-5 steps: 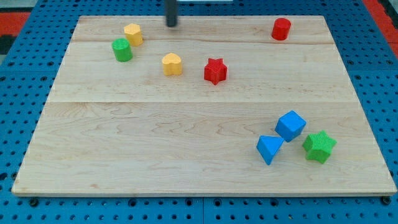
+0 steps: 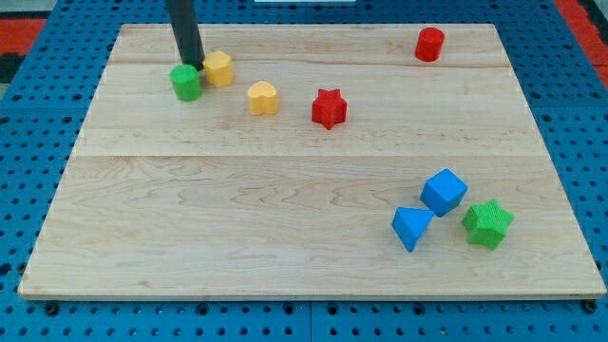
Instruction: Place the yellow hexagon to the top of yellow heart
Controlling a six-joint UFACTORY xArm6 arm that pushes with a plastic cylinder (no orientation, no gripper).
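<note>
The yellow hexagon (image 2: 219, 68) sits near the view's top left of the wooden board (image 2: 304, 218). The yellow heart (image 2: 262, 97) lies just right of it and a little lower. My tip (image 2: 192, 63) stands right at the hexagon's left side, just behind the green cylinder (image 2: 186, 83), which touches the hexagon's lower left.
A red star (image 2: 329, 108) lies right of the heart. A red cylinder (image 2: 429, 44) stands at the top right. A blue cube (image 2: 444, 192), a blue triangular block (image 2: 411, 227) and a green star (image 2: 488, 224) cluster at the lower right.
My tip has moved left and down from the top edge to the hexagon's left side. The yellow hexagon has shifted right and slightly down, closer to the heart.
</note>
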